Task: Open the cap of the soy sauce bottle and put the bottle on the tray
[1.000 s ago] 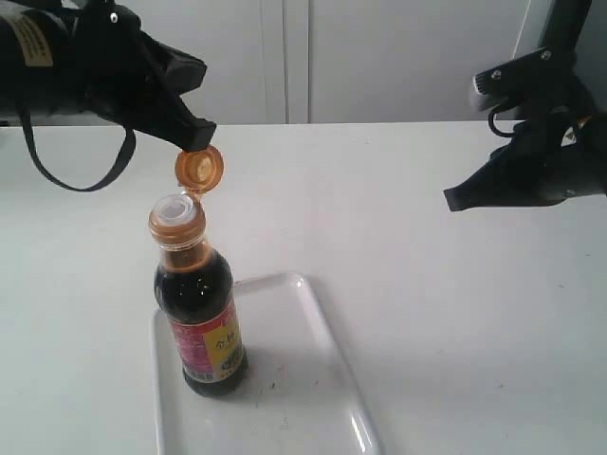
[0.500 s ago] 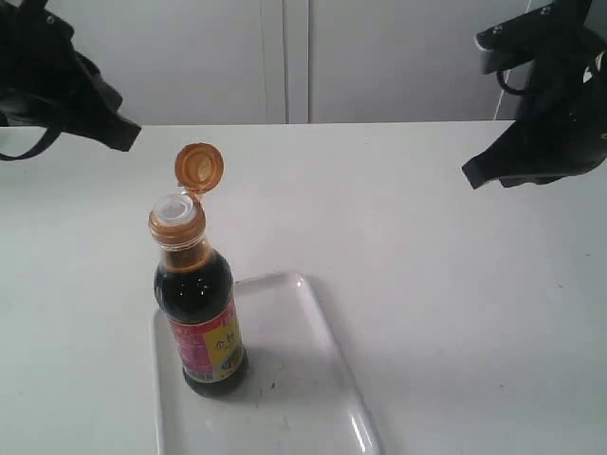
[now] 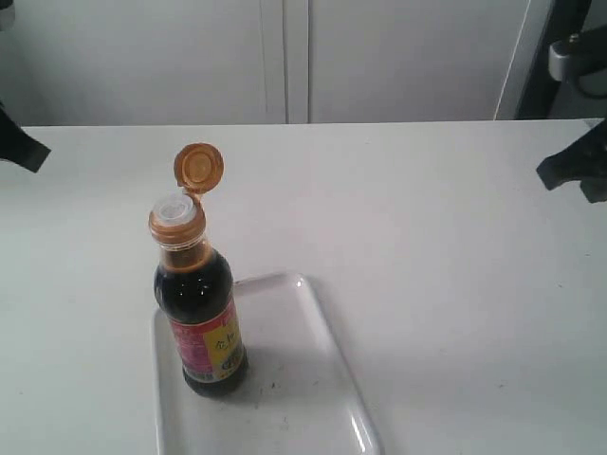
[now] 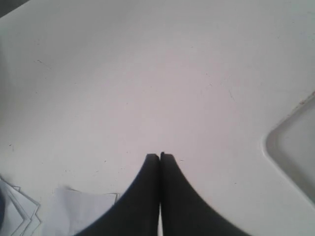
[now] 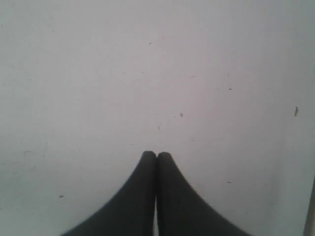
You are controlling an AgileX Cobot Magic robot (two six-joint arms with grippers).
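Although only a dark tip of the left gripper shows at the exterior view's edge, its wrist view shows the jaws pressed together on nothing, above bare tabletop, with one tray corner cut off. Upright on the tray's left part stands the soy sauce bottle, its cap flipped up; only the exterior view shows them. Farthest right, the right gripper is likewise cropped, jaws meeting, empty.
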